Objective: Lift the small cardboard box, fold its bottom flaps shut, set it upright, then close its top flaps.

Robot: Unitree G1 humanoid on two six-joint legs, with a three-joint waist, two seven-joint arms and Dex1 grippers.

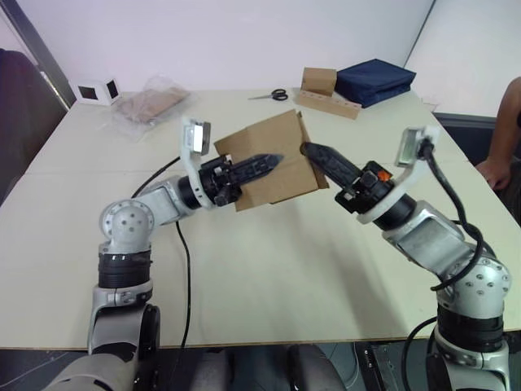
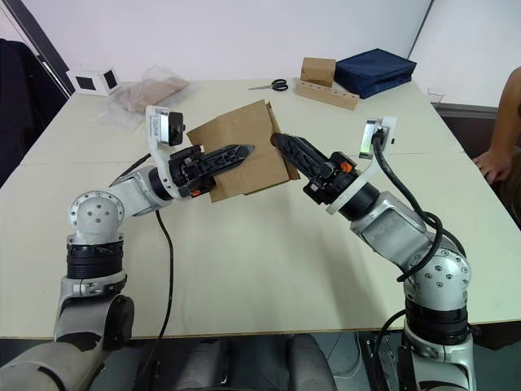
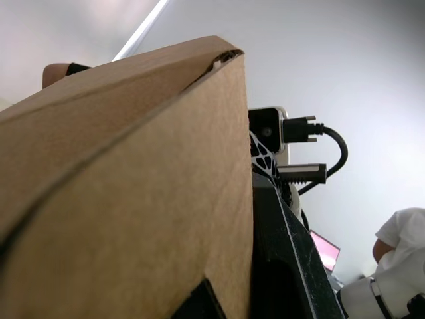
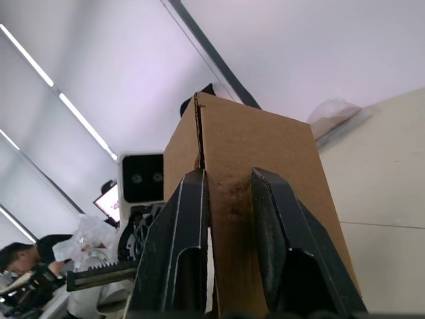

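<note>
Box: small cardboard box (image 1: 273,159) held tilted above the worktop (image 1: 269,269), mid-scene.
Left gripper (image 1: 275,159): black fingers lie across the box's near face; spread or pressed, can't tell.
Right gripper (image 4: 226,193): part open at the box's right edge.
</note>
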